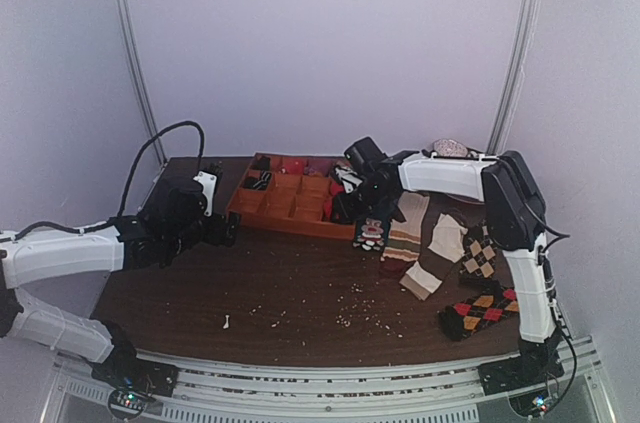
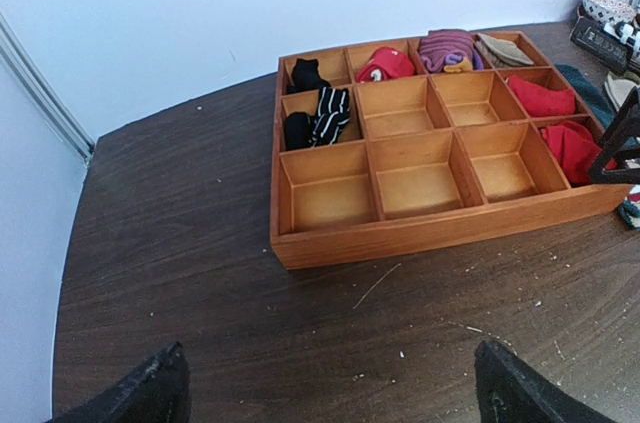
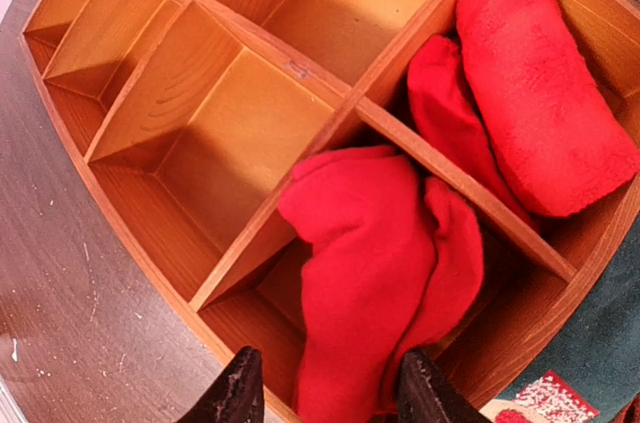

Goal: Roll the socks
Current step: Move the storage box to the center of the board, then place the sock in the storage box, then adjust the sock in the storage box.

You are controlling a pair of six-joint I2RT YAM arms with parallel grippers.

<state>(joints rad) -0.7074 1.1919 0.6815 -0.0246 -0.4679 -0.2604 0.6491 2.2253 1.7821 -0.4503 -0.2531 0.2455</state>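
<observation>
The red socks [image 3: 380, 273] are a loose bundle lying in the near right compartment of the wooden tray [image 3: 240, 253], against its divider. They also show in the left wrist view [image 2: 572, 148] and as a small red patch in the top view [image 1: 335, 188]. My right gripper [image 3: 330, 398] is open, with its fingertips on either side of the bundle's near end; the left fingertip stands clear of the fabric. My left gripper [image 2: 330, 393] is open and empty, well above the table in front of the tray's left end [image 2: 300, 243].
A second red bundle [image 3: 545, 93] fills the compartment behind. Other compartments hold black and striped socks [image 2: 320, 113] and a purple roll [image 2: 448, 48]. A teal bear sock [image 1: 372, 231], striped socks [image 1: 408, 228] and argyle socks [image 1: 480, 308] lie right of the tray [image 1: 285, 221].
</observation>
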